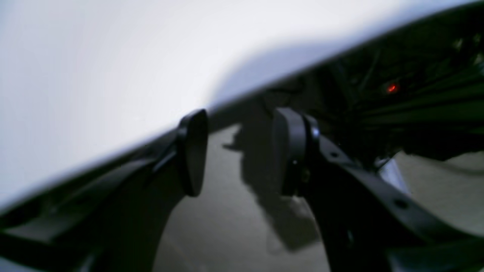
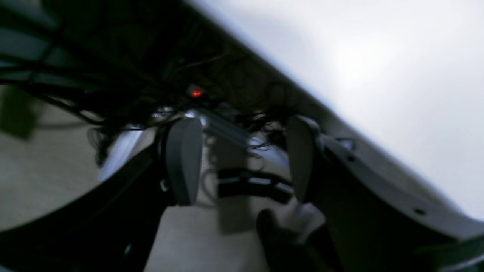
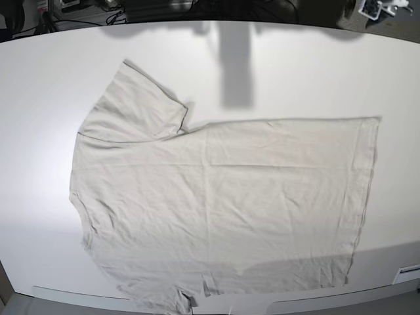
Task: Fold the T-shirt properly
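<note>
The pale beige T-shirt (image 3: 223, 197) lies spread flat and sideways on the white table (image 3: 295, 72). Its hem is at the right, one sleeve (image 3: 134, 108) points to the far left, and the other sleeve reaches the front edge. Neither arm shows in the base view. In the left wrist view my left gripper (image 1: 242, 151) is open and holds nothing, beside the table's edge (image 1: 113, 56) with the floor beyond it. My right gripper (image 2: 242, 160) is also open and holds nothing, next to the table edge (image 2: 378, 56). Neither wrist view shows the shirt.
Dark cables and equipment with a small red light (image 1: 392, 88) (image 2: 196, 93) sit below the table, above a grey floor (image 1: 227, 226). Clutter lines the table's far edge (image 3: 65, 6). A white strip (image 3: 407, 272) sits at the front right corner.
</note>
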